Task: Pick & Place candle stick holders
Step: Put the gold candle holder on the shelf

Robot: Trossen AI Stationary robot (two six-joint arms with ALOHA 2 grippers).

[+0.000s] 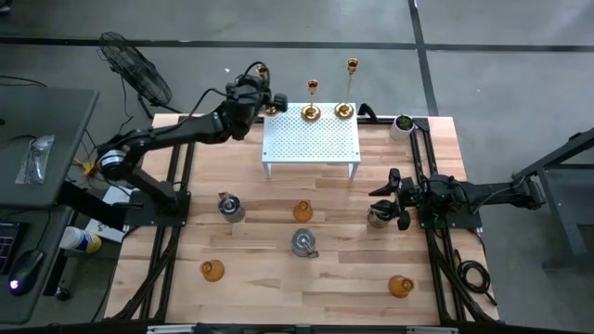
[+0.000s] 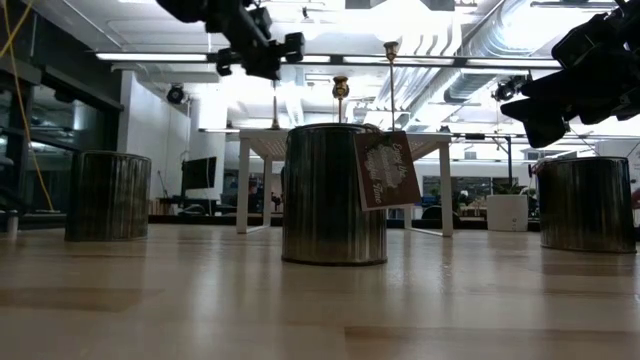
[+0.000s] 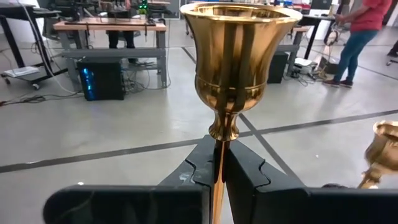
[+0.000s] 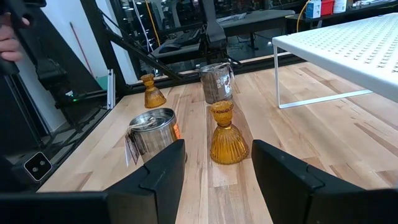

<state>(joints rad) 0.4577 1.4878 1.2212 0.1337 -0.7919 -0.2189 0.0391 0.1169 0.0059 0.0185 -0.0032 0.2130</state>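
Observation:
My left gripper (image 1: 263,95) is at the far left corner of the white perforated stand (image 1: 311,139), shut on a tall gold candle stick holder (image 3: 236,56). Two more gold holders (image 1: 311,111) (image 1: 345,109) stand on the stand's far edge. My right gripper (image 1: 390,199) is open and hovers above a silver jar holder (image 1: 378,217) at the right. Two other silver jars (image 1: 230,207) (image 1: 304,243) and three amber glass holders (image 1: 303,211) (image 1: 213,270) (image 1: 400,286) stand on the table. My left gripper pinches the gold holder's thin stem (image 3: 219,168) between its two fingers, just below the cup. The fingers lie across the stem, and the holder stands upright. Its base (image 1: 271,109) is at the stand's far left corner; whether it rests there I cannot tell.
A small green plant in a white pot (image 1: 404,123) stands at the far right corner. The white stand rests on thin legs with free room under it. A person (image 3: 364,31) walks in the room behind the table. Bare wood lies along the near edge.

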